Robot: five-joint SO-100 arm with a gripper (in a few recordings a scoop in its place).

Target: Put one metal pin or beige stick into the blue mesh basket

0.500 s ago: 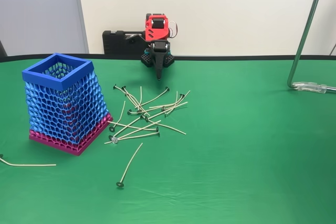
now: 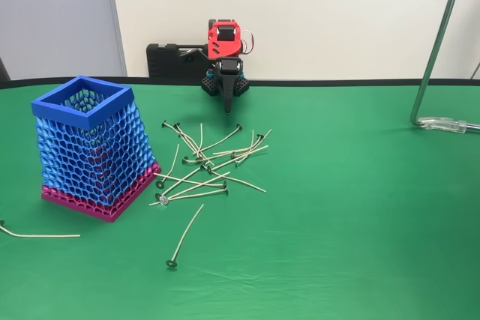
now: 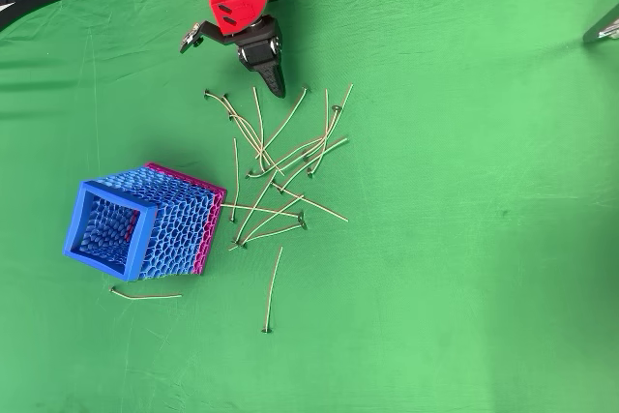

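Beige sticks (image 3: 276, 166) lie scattered just ahead of your gripper (image 3: 276, 84), jaws pinched together and empty; nearest stick runs lengthwise away from it, blue mesh basket (image 3: 82, 239) sits beyond

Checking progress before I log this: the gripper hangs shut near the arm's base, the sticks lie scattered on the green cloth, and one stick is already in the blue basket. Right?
Not quite: in the overhead view the blue mesh basket holds no stick. The rest stands: gripper shut, sticks scattered.
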